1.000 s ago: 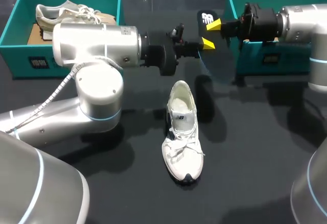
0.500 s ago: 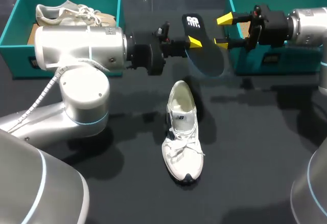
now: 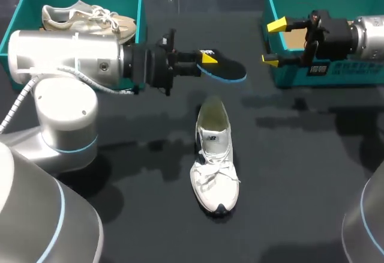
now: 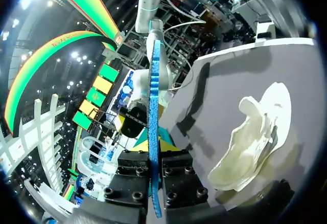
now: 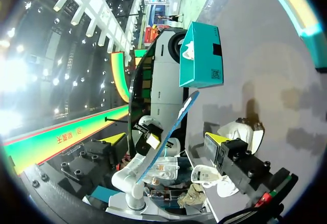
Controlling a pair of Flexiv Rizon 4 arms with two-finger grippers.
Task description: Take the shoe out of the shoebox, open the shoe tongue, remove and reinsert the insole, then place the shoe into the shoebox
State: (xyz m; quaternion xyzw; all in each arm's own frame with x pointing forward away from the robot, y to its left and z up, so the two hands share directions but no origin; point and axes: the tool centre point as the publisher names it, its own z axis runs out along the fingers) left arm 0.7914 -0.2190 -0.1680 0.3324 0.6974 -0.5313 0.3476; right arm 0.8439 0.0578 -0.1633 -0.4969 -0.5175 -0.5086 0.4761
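From the head view, your left gripper (image 3: pixel 207 60) is clamped on the insole (image 3: pixel 227 69) in the air beyond the white shoe (image 3: pixel 214 155), which lies mid-table with bare tabletop all round. Your right gripper (image 3: pixel 273 42) is spread and holds nothing by the right shoebox (image 3: pixel 336 74), and the left shoebox (image 3: pixel 24 41) holds a second shoe (image 3: pixel 84 15). Only the left wrist view shows the insole edge-on, pinched from both sides. The right wrist view shows its fingers wide apart, the insole ahead and clear of them.

Obs: left gripper (image 4: pixel 155 183) clamps insole (image 4: pixel 153 81) from both sides; insole seen edge-on, blue rim running toward 12 o'clock. White shoe (image 4: pixel 250 137) rests on the dark table (image 4: pixel 240 75), at 2 o'clock from the gripper.
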